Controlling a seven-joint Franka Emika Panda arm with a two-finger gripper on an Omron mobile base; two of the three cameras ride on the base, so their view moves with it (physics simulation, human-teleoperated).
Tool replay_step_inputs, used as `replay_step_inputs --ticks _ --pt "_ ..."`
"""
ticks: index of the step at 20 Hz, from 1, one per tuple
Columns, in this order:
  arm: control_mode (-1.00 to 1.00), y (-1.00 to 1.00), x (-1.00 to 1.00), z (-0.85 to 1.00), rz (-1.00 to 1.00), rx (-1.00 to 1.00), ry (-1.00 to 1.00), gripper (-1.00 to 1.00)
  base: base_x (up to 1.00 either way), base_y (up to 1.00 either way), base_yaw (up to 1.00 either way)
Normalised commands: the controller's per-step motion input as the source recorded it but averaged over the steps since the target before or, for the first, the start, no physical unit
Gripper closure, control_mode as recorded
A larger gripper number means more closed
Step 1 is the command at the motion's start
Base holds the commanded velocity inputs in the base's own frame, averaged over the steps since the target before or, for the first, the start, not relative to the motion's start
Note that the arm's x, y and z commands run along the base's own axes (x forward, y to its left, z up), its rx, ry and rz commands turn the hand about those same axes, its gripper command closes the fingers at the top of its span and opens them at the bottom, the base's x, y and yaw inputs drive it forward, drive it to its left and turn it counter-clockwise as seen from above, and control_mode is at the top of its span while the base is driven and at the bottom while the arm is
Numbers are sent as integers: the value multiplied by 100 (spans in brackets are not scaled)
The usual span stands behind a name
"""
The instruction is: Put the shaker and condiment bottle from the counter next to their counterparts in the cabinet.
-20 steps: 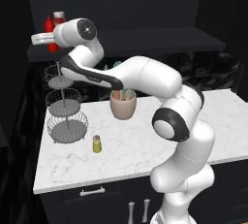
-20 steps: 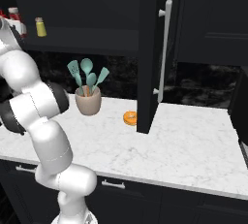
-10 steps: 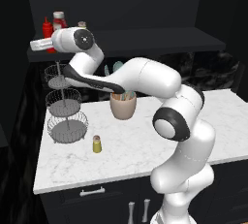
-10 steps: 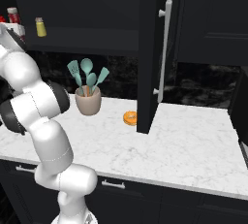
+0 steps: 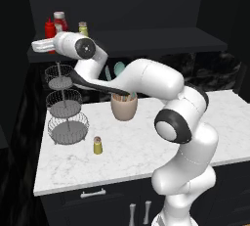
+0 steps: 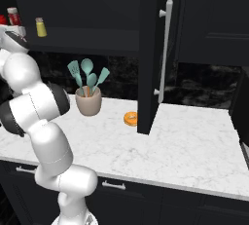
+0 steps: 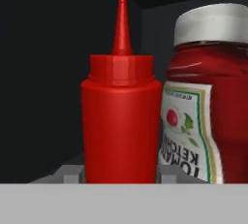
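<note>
Arm still at the shelf, two bottles, two shakers

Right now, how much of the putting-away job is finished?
The condiment bottle already stands on the cabinet shelf beside the ketchup bottle, so that half looks done. The jaws sit either side of it; I cannot tell whether they have let go. Left to do: the shaker on the counter must go up next to its twin on the shelf.
</note>
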Motion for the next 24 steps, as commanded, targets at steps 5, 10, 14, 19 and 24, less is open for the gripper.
replay_step_inputs --ticks 5,10,14,19,24 --pt "-100 -1 -8 0 -9 14 0 -100 0 0 0" --pt "-100 -10 -53 0 -11 19 0 -100 0 0 0" --pt "-100 -20 -86 0 -15 25 0 -100 0 0 0" --pt "-100 -76 -52 18 -7 30 4 -100 0 0 0" --pt "-100 -97 -3 3 0 29 13 -100 0 0 0"
